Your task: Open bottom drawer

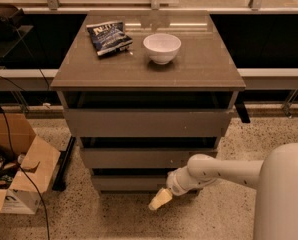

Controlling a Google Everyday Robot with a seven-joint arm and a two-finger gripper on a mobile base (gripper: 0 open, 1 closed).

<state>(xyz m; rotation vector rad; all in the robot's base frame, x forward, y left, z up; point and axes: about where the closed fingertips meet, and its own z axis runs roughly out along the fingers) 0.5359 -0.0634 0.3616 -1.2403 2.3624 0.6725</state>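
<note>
The bottom drawer (131, 183) is the lowest and shortest of three grey-brown fronts of the cabinet, near the floor. It stands about flush under the middle drawer (139, 157), with a dark gap above it. My gripper (160, 199) is at the end of the white arm (214, 171), low in front of the bottom drawer's right part, its cream fingertip pointing down-left toward the floor. The drawer's inside is hidden.
The top drawer (144, 122) is the tallest front. On the cabinet top (199, 66) lie a dark snack bag (109, 36) and a white bowl (162, 47). An open cardboard box (19, 169) and cables sit on the speckled floor at left.
</note>
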